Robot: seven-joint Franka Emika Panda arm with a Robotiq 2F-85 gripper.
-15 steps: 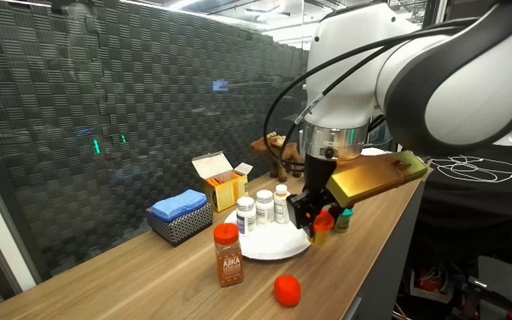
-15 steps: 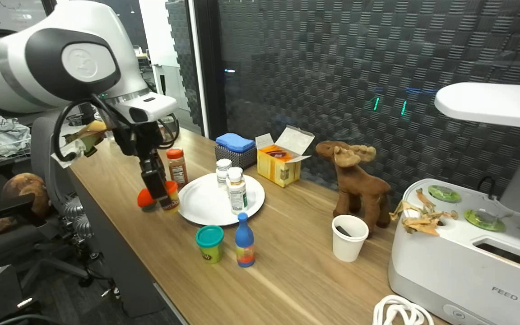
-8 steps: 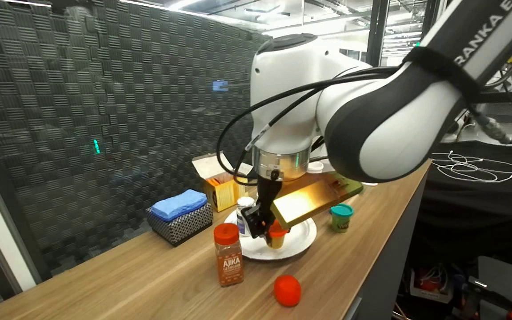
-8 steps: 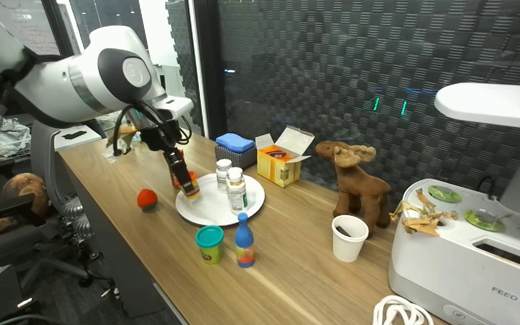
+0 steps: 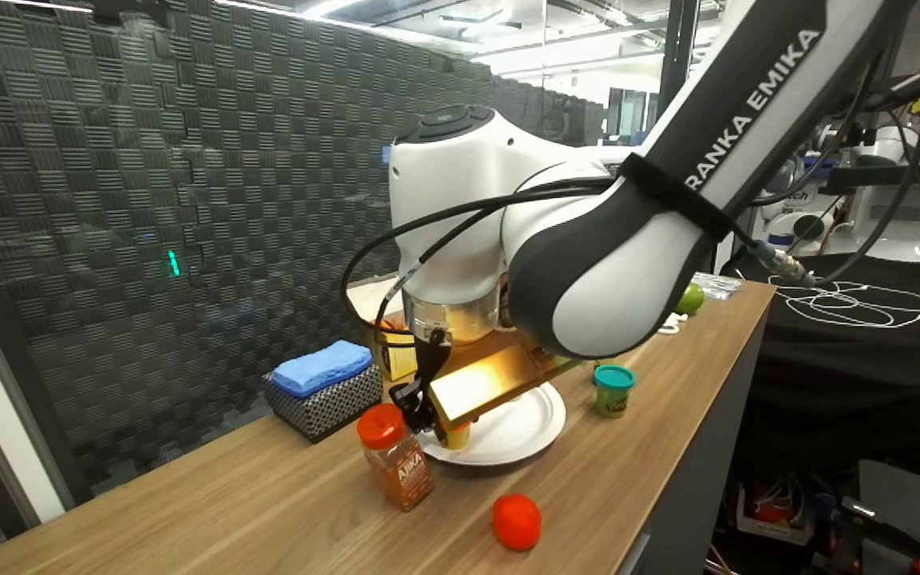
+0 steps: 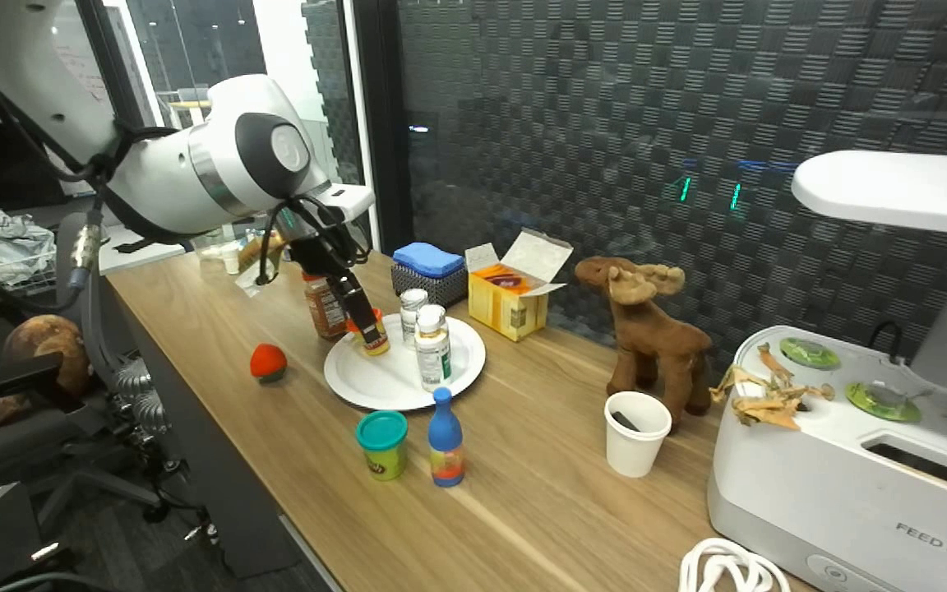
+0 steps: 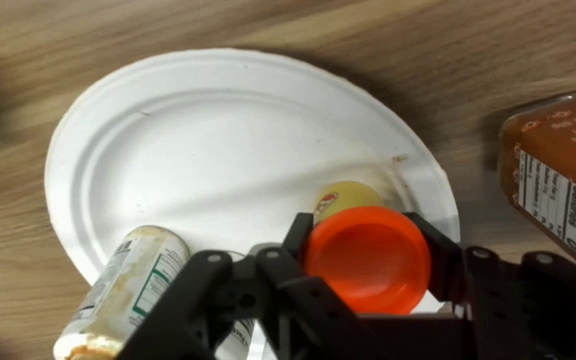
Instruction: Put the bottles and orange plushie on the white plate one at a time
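A: What did the end effector (image 7: 363,237) have?

B: It held an orange-lidded yellow tub (image 7: 350,195), pinched from both sides. In the wrist view, twelve at the top, the tub showed within the rim of the white plate (image 7: 193,145) at about four o'clock. Whether its base touched the plate could not be told.

A: And the bottles?

B: White bottles (image 6: 433,358) stood upright on the plate, in an exterior view between about one and four o'clock. The red-capped brown bottle (image 5: 408,475) was off the plate, on the tabletop (image 5: 228,503). It leaned in both exterior views, its cap toward eleven; the end effector was just beside it, contact unclear.

A: Where was the orange plushie (image 6: 268,362)?

B: It lay on the tabletop, apart from the plate, at nine o'clock from it in an exterior view.

A: And beyond the plate there?

B: A yellow box (image 6: 494,312) stood at about two o'clock, a brown toy moose (image 6: 656,333) at about three.
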